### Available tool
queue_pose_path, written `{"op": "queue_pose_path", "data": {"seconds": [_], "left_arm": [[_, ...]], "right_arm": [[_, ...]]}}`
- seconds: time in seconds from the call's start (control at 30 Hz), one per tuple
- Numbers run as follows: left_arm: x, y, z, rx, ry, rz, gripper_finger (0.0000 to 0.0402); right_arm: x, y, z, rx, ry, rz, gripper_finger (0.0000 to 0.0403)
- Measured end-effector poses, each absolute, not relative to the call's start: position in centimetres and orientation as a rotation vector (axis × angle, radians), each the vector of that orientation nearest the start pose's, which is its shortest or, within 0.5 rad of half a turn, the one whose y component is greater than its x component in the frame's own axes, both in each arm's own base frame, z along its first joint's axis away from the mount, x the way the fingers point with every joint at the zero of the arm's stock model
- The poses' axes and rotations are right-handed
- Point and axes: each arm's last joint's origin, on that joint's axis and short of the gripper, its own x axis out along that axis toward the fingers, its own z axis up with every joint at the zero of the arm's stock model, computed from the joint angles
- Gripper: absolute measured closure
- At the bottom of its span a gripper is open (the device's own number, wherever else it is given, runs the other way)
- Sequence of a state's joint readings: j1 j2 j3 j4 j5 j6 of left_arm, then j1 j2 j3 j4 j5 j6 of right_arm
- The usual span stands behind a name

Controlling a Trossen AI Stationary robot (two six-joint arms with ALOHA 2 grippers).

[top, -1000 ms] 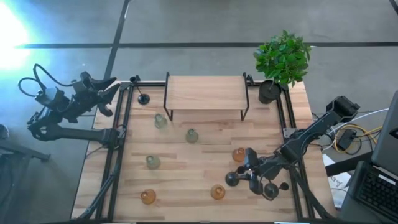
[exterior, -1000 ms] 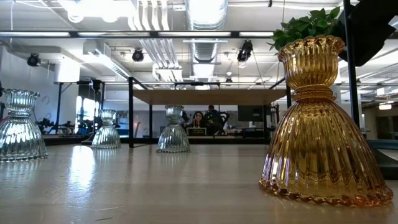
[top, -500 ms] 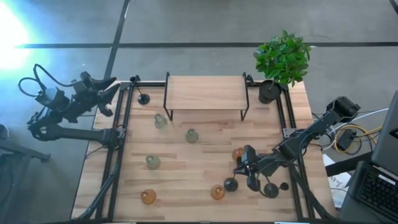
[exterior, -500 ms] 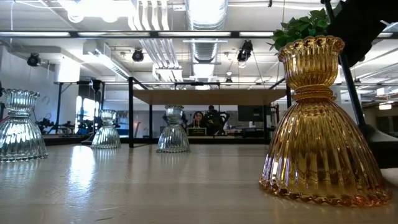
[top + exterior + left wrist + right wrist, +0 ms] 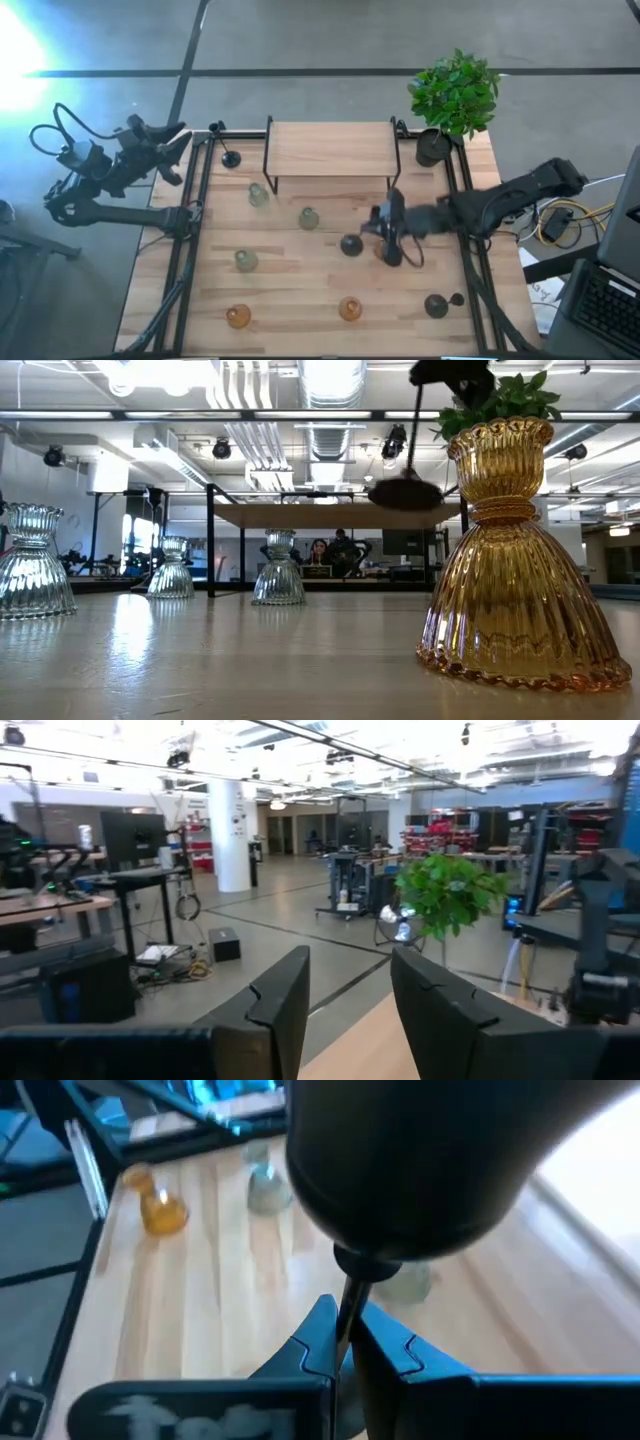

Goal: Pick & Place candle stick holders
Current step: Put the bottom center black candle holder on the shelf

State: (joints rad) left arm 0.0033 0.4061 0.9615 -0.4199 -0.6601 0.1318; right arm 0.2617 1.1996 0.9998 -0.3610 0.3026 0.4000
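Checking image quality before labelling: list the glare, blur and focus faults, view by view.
High view: strong glare at the left edge, right arm smeared. Low view: amber glass holder sharp, room behind it soft. Right wrist view: black candlestick base fills the frame, blurred.

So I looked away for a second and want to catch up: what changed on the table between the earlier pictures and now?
The right gripper closed its fingers on a black candlestick by its thin stem, lifted it from the table's near right part and swung it toward the middle, where it hangs clear of the table. The left gripper, the glass holders, another black candlestick and the plant stayed put.
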Motion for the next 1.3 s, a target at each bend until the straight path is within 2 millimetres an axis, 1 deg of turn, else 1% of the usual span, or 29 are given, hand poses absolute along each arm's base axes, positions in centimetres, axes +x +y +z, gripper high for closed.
{"op": "queue_pose_path", "data": {"seconds": [0.1,0.27,0.43,0.63,0.83,0.93,1.0,1.13,1.2,1.3], "left_arm": [[4.3,1.8,40.0,0.081,-0.086,0.686,0.0255],[4.3,1.8,40.0,0.081,-0.086,0.686,0.0255],[4.3,1.8,40.0,0.081,-0.085,0.689,0.0255],[4.3,1.8,40.0,0.081,-0.085,0.689,0.0255],[4.3,1.8,40.0,0.081,-0.085,0.689,0.0255],[4.3,1.8,40.0,0.08,-0.086,0.689,0.0255],[4.3,1.8,40.0,0.08,-0.085,0.689,0.0255],[4.3,1.8,40.0,0.078,-0.086,0.689,0.0255],[4.3,1.8,40.0,0.078,-0.086,0.689,0.0255],[4.3,1.8,40.0,0.078,-0.086,0.688,0.0255]], "right_arm": [[25.7,3.6,33.5,0.258,0.488,-0.154,0.0392],[26.4,0.4,37.3,0.231,0.452,-0.156,0.0392],[27.5,-2.3,39.7,0.19,0.481,-0.191,0.0392],[29.5,-4.4,41.0,0.144,0.558,-0.19,0.0392],[32.1,-5.7,42.0,0.084,0.568,-0.154,0.0392],[33.0,-6.4,42.6,0.052,0.574,-0.157,0.0392],[33.3,-6.9,43.1,0.043,0.58,-0.164,0.0392],[33.5,-8.3,43.3,0.031,0.638,-0.192,0.0392],[33.7,-9.5,43.2,0.032,0.651,-0.216,0.0392],[33.7,-11.8,42.8,0.041,0.659,-0.271,0.0392]]}}
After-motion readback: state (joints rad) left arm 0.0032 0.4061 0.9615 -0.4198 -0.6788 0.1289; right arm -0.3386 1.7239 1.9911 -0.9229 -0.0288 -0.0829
